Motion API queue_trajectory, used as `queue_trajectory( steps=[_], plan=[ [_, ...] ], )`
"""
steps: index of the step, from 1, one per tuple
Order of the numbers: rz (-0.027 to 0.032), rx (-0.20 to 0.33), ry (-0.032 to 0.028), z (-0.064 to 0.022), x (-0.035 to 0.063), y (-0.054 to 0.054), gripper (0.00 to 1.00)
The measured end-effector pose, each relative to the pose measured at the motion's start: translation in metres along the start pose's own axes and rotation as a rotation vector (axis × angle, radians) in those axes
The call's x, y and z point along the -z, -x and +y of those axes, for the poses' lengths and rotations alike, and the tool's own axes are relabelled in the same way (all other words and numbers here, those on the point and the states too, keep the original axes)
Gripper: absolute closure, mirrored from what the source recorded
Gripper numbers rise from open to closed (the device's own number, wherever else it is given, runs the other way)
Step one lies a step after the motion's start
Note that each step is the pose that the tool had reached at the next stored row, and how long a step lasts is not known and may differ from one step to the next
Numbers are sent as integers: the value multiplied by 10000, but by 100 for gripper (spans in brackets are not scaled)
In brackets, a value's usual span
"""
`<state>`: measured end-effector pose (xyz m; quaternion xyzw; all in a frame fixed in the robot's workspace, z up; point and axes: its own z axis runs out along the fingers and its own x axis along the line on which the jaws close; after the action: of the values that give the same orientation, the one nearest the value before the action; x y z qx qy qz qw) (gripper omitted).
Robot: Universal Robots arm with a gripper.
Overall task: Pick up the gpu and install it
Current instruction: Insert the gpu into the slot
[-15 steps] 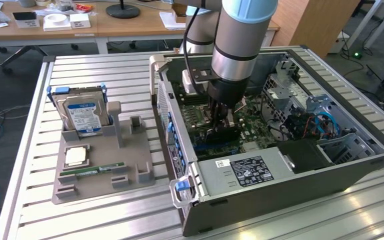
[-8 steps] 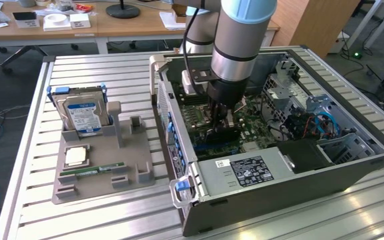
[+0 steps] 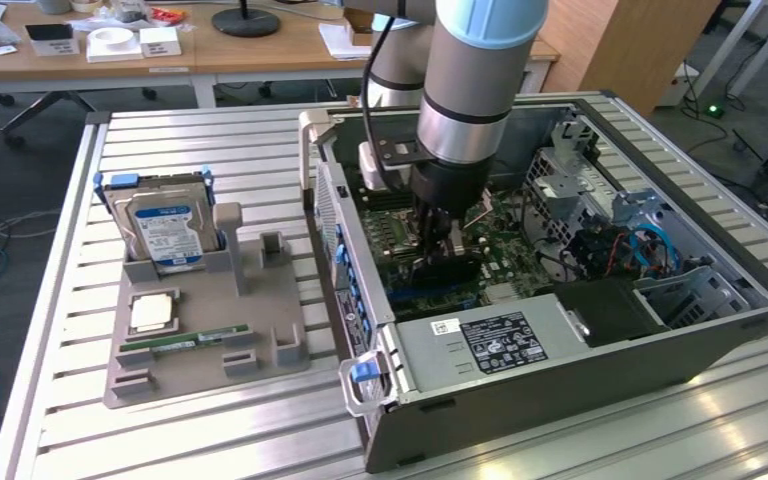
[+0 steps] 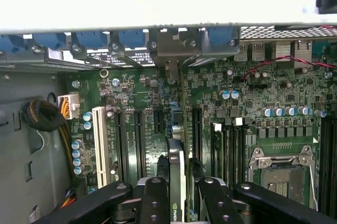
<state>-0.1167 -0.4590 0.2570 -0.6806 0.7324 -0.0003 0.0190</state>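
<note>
The gpu (image 4: 179, 174) is a slim dark card seen edge-on in the wrist view, standing upright over the motherboard's expansion slots (image 4: 138, 140). Its metal bracket end (image 4: 172, 69) reaches the case's rear wall. My gripper (image 4: 181, 203) is shut on the card's upper edge, one black finger on each side. In the exterior view, the gripper (image 3: 444, 238) hangs inside the open computer case (image 3: 357, 330), with the gpu (image 3: 444, 272) low over the green motherboard (image 3: 518, 262). I cannot tell whether the card's connector sits in a slot.
A grey parts holder (image 3: 204, 375) lies at the exterior view's left with a hard drive (image 3: 164, 230), a memory stick (image 3: 184, 343) and a chip (image 3: 153, 312). Inside the case are the power supply (image 3: 491, 345), a drive cage (image 3: 684, 290), a processor socket (image 4: 281, 174) and a cable bundle (image 4: 42, 116).
</note>
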Motion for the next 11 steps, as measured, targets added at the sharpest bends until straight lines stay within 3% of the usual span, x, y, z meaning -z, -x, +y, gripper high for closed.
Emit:
queue_trajectory(
  steps=[11],
  plan=[
    [-2, -3, -4, 4, -28, 0, 74]
  ],
)
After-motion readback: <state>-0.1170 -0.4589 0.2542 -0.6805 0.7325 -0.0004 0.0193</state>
